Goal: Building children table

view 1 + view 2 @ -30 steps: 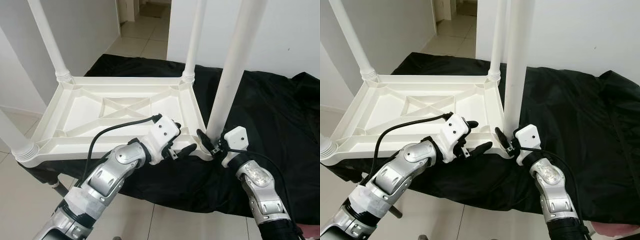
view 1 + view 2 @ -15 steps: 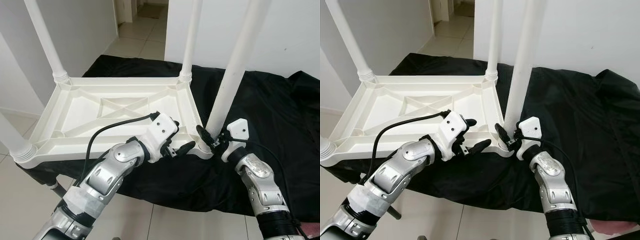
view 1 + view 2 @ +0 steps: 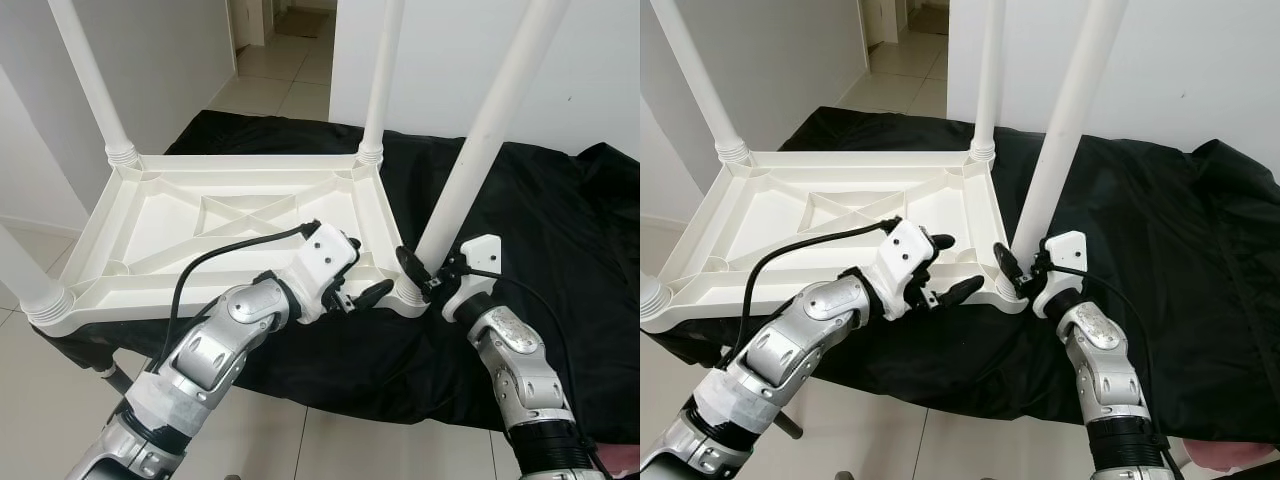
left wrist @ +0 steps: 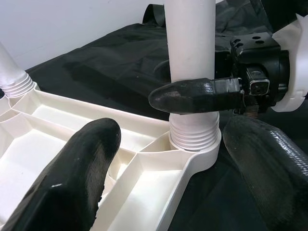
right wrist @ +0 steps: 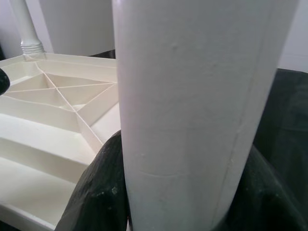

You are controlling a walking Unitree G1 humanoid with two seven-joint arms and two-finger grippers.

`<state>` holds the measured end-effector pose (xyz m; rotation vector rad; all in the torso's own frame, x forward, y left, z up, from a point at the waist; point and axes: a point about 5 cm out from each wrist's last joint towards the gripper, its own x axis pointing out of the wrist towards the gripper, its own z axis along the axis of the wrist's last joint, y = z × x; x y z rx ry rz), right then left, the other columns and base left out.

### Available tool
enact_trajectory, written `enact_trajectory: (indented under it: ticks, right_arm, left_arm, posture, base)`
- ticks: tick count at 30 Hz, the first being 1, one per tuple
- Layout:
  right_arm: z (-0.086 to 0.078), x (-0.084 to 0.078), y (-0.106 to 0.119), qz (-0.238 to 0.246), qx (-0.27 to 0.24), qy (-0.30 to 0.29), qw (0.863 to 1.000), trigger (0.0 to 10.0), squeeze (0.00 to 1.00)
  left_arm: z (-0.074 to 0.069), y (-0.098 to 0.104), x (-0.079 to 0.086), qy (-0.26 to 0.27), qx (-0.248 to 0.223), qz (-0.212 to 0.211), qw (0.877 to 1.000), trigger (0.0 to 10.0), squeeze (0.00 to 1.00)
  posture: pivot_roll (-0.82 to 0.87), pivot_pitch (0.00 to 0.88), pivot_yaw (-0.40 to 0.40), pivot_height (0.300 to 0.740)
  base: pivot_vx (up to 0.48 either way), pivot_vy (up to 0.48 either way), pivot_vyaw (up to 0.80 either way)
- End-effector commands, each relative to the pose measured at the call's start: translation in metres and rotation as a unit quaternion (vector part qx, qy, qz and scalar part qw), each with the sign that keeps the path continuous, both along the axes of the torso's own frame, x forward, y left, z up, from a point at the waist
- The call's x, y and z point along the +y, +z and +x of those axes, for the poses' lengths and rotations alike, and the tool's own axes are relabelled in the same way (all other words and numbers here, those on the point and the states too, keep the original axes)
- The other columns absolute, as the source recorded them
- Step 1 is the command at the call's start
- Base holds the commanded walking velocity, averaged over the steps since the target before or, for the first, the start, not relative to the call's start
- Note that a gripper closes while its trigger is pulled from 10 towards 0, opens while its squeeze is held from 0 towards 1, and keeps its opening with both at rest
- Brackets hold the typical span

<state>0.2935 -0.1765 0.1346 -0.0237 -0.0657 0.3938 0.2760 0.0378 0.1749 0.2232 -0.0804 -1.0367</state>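
Black cloth underlies upturned table; right claw grips leg, left claw wide.

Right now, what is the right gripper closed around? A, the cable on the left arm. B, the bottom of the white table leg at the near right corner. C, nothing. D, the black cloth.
B: the right gripper clasps the white table leg just above its corner socket.

No readable text, label or number appears anywhere
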Motion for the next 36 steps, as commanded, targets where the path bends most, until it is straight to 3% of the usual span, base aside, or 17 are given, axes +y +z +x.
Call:
enact_trajectory:
  ticks: [1, 8, 14, 19, 23, 28, 36]
  right_arm:
    - [-0.006, 0.000, -0.029, 0.001, 0.075, -0.017, 0.997, 10.0, 0.00]
    - [-0.006, 0.001, -0.029, 0.000, 0.068, -0.044, 0.997, 10.0, 0.00]
    - [-0.006, 0.012, -0.021, 0.040, 0.049, -0.120, 0.991, 10.0, 0.00]
    - [-0.007, 0.037, -0.014, 0.075, 0.043, -0.190, 0.978, 10.0, 0.00]
    - [-0.008, 0.045, -0.014, 0.082, 0.046, -0.209, 0.973, 10.0, 0.00]
    - [-0.009, 0.062, -0.009, 0.048, 0.020, -0.212, 0.976, 10.0, 0.00]
    - [-0.012, 0.063, -0.008, -0.013, -0.005, -0.193, 0.981, 10.0, 0.00]
  left_arm:
    - [-0.002, 0.002, -0.001, -0.021, -0.002, 0.009, 1.000, 10.0, 0.00]
    - [-0.001, 0.003, 0.000, -0.019, -0.003, 0.009, 1.000, 10.0, 0.00]
    - [-0.002, 0.003, -0.001, -0.018, -0.004, 0.008, 1.000, 10.0, 0.00]
    - [-0.003, 0.004, -0.002, -0.020, -0.005, 0.004, 1.000, 10.0, 0.00]
    - [-0.003, 0.005, -0.002, -0.019, -0.004, 0.000, 1.000, 10.0, 0.00]
    - [-0.004, 0.005, -0.002, -0.013, -0.005, -0.003, 1.000, 10.0, 0.00]
    - [-0.001, 0.006, -0.003, -0.009, -0.007, -0.006, 1.000, 10.0, 0.00]
  posture:
    - [-0.04, 0.000, 0.015, 0.740]
    - [-0.04, 0.000, 0.014, 0.740]
    - [-0.03, 0.000, 0.005, 0.740]
    - [-0.03, 0.000, -0.006, 0.740]
    - [-0.03, 0.000, -0.016, 0.740]
    - [-0.03, 0.000, -0.028, 0.740]
    - [-0.03, 0.000, -0.030, 0.740]
  base:
    - [0.000, 0.000, 0.00]
    - [0.000, 0.000, 0.00]
    - [0.000, 0.000, 0.00]
    - [0.000, 0.000, 0.00]
    - [0.000, 0.000, 0.00]
    - [0.000, 0.000, 0.00]
    - [0.000, 0.000, 0.00]
